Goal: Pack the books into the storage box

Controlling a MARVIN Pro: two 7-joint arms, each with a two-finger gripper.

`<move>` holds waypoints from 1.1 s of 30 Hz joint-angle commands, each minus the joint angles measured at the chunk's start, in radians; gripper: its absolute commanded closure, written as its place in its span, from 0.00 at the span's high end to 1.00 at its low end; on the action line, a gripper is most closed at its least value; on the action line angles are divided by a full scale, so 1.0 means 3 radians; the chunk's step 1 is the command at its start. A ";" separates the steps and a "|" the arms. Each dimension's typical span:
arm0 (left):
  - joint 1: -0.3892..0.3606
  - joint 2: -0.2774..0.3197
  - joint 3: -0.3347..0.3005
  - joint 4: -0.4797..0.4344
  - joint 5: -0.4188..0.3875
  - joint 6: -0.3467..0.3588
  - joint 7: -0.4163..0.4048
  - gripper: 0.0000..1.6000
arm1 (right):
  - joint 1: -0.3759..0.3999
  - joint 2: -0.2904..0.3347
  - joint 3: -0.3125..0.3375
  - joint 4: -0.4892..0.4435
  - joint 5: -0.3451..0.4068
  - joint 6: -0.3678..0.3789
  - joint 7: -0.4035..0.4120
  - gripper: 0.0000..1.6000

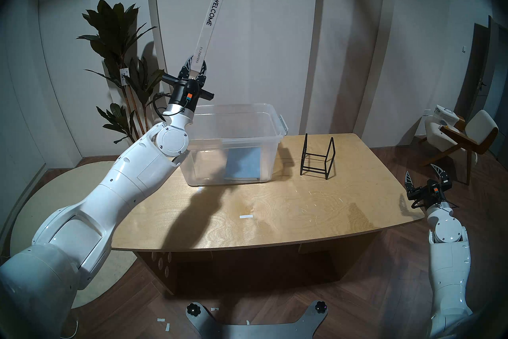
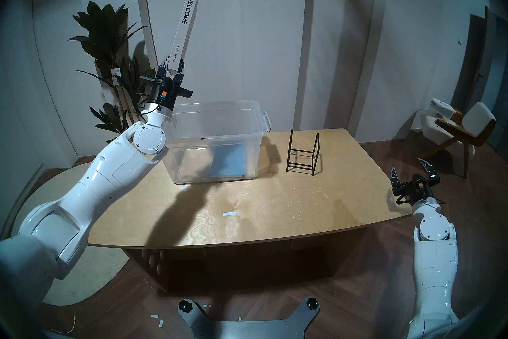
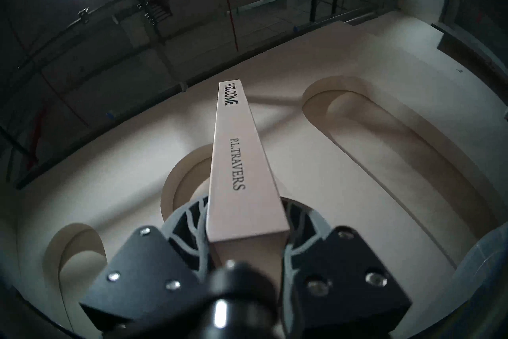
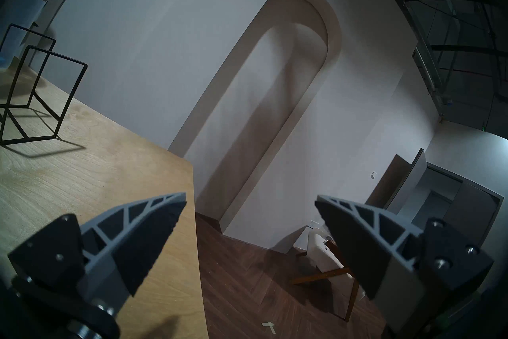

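Nearest, off the right end of the wooden table point(image 1: 275, 209), the right gripper point(image 1: 424, 174) is held idle with its jaws wide apart and nothing between them, evidently kept clear of the work. Farther in, toward the back right corner, an empty black wire rack point(image 1: 317, 158) is seen. At the back left of the table, the clear storage box point(image 1: 236, 137) is open-topped, with the thin blue book point(image 1: 243, 163) laid flat inside on its right side. Above the box's left rim, the left gripper point(image 1: 195, 72) is clamped on the lower end of the white "WELCOME" book point(image 1: 209, 27), which is held steeply upward, probably to clear the rim before lowering.
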 commanded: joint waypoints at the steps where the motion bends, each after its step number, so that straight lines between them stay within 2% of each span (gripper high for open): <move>1: -0.0006 0.0331 0.0082 -0.0230 0.0431 -0.0035 0.0052 0.00 | 0.0039 0.0035 0.0000 -0.0068 -0.0003 -0.0028 -0.0002 1.00; 4: 0.0002 0.0461 0.0133 -0.0297 0.0643 -0.0035 0.0072 0.00 | 0.0041 0.0036 0.0000 -0.0071 -0.0004 -0.0030 -0.0002 1.00; 6: 0.0016 0.0579 0.0173 -0.0330 0.0906 -0.0010 0.0074 0.00 | 0.0044 0.0036 -0.0001 -0.0073 -0.0004 -0.0031 -0.0001 1.00; 9: 0.0051 0.0707 0.0185 -0.0339 0.1142 0.0027 0.0093 0.00 | 0.0045 0.0038 -0.0001 -0.0077 -0.0005 -0.0034 -0.0001 1.00; 10: 0.0058 0.0687 0.0168 -0.0314 0.1217 0.0038 0.0090 0.00 | 0.0045 0.0038 -0.0001 -0.0078 -0.0005 -0.0034 -0.0001 1.00; 11: 0.0066 0.0797 0.0185 -0.0346 0.1317 0.0059 0.0101 0.00 | 0.0045 0.0039 -0.0002 -0.0080 -0.0005 -0.0035 -0.0001 1.00; 12: 0.0065 0.0766 0.0156 -0.0321 0.1386 0.0085 0.0099 0.00 | 0.0045 0.0039 -0.0002 -0.0082 -0.0006 -0.0037 -0.0001 1.00; 14: 0.0050 0.0874 0.0161 -0.0334 0.1578 0.0119 0.0064 0.00 | 0.0045 0.0040 -0.0002 -0.0085 -0.0006 -0.0038 0.0000 1.00; 15: 0.0050 0.0874 0.0161 -0.0334 0.1578 0.0119 0.0064 0.00 | 0.0045 0.0040 -0.0002 -0.0085 -0.0006 -0.0038 0.0000 1.00; 17: 0.0020 0.1045 0.0119 -0.0385 0.1849 0.0211 0.0098 0.00 | 0.0043 0.0042 -0.0003 -0.0095 -0.0008 -0.0044 0.0000 1.00; 18: -0.0001 0.0981 0.0071 -0.0360 0.1948 0.0254 0.0107 0.00 | 0.0042 0.0042 -0.0003 -0.0097 -0.0008 -0.0045 0.0000 1.00; 19: -0.0001 0.1075 0.0089 -0.0406 0.2034 0.0283 0.0110 0.00 | 0.0040 0.0043 -0.0003 -0.0101 -0.0009 -0.0048 0.0001 1.00; 21: 0.0014 0.1130 0.0100 -0.0472 0.2244 0.0337 0.0130 0.00 | 0.0035 0.0044 -0.0003 -0.0112 -0.0011 -0.0054 0.0001 1.00; 22: 0.0014 0.1130 0.0100 -0.0472 0.2244 0.0337 0.0130 0.00 | 0.0035 0.0044 -0.0003 -0.0112 -0.0011 -0.0054 0.0001 1.00; 24: 0.0031 0.1244 0.0149 -0.0563 0.2482 0.0426 0.0150 0.00 | 0.0029 0.0044 -0.0003 -0.0123 -0.0013 -0.0060 0.0001 1.00; 25: 0.0035 0.1235 0.0147 -0.0574 0.2587 0.0482 0.0157 0.00 | 0.0026 0.0045 -0.0003 -0.0128 -0.0014 -0.0063 0.0002 1.00; 26: 0.0051 0.1335 0.0197 -0.0677 0.2790 0.0609 0.0185 0.00 | 0.0015 0.0044 -0.0002 -0.0144 -0.0016 -0.0071 0.0002 1.00; 27: 0.0051 0.1335 0.0197 -0.0677 0.2790 0.0609 0.0185 0.00 | 0.0015 0.0044 -0.0002 -0.0144 -0.0016 -0.0071 0.0002 1.00; 29: 0.0090 0.1396 0.0246 -0.0785 0.3107 0.0843 0.0171 0.00 | -0.0010 0.0041 0.0001 -0.0181 -0.0023 -0.0082 0.0001 1.00; 30: 0.0114 0.1377 0.0224 -0.0778 0.3179 0.0856 0.0147 0.00 | -0.0022 0.0039 0.0003 -0.0198 -0.0025 -0.0084 0.0001 1.00; 33: 0.0161 0.1282 0.0135 -0.0727 0.3242 0.0956 0.0087 0.00 | -0.0039 0.0035 0.0006 -0.0223 -0.0029 -0.0081 -0.0001 1.00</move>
